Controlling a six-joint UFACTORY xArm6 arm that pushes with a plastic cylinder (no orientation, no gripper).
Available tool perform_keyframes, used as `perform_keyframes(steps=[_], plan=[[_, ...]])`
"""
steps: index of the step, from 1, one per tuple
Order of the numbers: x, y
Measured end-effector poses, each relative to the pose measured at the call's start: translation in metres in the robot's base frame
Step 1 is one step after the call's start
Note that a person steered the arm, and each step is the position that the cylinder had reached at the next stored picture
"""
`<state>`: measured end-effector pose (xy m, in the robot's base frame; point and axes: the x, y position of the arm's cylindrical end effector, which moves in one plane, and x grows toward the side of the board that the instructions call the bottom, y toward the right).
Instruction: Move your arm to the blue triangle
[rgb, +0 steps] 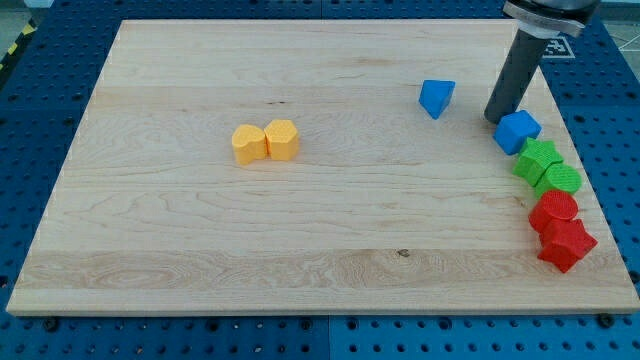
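Note:
The blue triangle (436, 97) lies on the wooden board (300, 210) toward the view's top right. My dark rod comes down from the top right corner and my tip (497, 119) rests on the board to the right of the blue triangle, with a gap between them. The tip stands just left of and above a blue cube (517, 131), close to touching it.
Two green blocks (545, 167) sit below the blue cube near the board's right edge. Two red blocks (559, 229) lie below those. A yellow hexagon (247, 144) and a yellow heart (282, 139) touch each other left of centre.

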<state>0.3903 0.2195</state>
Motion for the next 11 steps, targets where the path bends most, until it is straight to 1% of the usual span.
perform_keyframes(steps=[2,3,4,5,6,7,8,11], plan=[[0.000,0.028],[-0.004,0.032],[-0.042,0.006],[-0.071,-0.035],[-0.084,-0.074],[-0.074,-0.120],[-0.058,-0.142],[-0.047,-0.108]])
